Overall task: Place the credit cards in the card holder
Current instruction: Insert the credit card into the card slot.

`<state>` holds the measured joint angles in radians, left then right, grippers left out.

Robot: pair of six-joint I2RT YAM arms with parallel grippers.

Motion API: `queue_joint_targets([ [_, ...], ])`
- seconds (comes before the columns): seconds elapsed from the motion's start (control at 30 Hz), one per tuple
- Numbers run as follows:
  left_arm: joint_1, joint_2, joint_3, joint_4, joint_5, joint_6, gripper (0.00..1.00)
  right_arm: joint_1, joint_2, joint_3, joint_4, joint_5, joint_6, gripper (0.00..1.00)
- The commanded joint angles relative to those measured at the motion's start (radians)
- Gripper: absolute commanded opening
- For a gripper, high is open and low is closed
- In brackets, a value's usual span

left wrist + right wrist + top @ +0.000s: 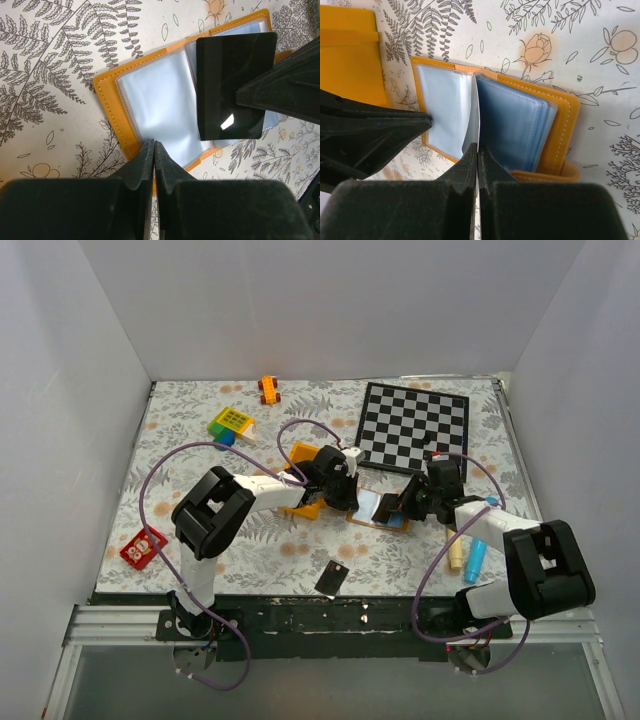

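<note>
We judge task partway, no card seated.
- Card holder [150, 95] lies open mid-table.
- Right gripper [478, 150] clenched on black card [232, 85], poised over sleeves, apparently not yet in.
- Left gripper [154, 147] clenched, tips at holder's edge, 6 o'clock in its view.
- Second card [332, 578] loose on table, 7 o'clock of holder.

I see the holder [560, 125] lying open on the table [600, 65], its pale blue sleeves [515, 120] facing up. My right gripper [475, 150] sits over the holder's right half, jaws pressed together on a card [476, 132] seen edge-on over the spine. The left gripper [417, 122] touches the holder's left edge. A yellow bin [350, 50] lies just beyond that side.
</note>
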<state>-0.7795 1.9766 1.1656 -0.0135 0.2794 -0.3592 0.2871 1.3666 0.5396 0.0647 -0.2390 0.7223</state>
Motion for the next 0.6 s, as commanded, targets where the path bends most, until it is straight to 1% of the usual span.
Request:
queue_joint_targets([
  [0.0,0.006,0.028,-0.010,-0.014,0.012,0.009,0.00,-0.003,0.048,-0.007,0.001,0.012,0.005,0.01],
  [0.27,0.006,0.033,-0.009,-0.016,0.014,0.011,0.00,-0.003,0.072,-0.015,0.021,-0.002,0.008,0.01],
  [0.57,0.006,0.038,-0.009,-0.016,0.017,0.011,0.00,-0.003,0.104,-0.023,0.066,-0.063,0.016,0.01],
])
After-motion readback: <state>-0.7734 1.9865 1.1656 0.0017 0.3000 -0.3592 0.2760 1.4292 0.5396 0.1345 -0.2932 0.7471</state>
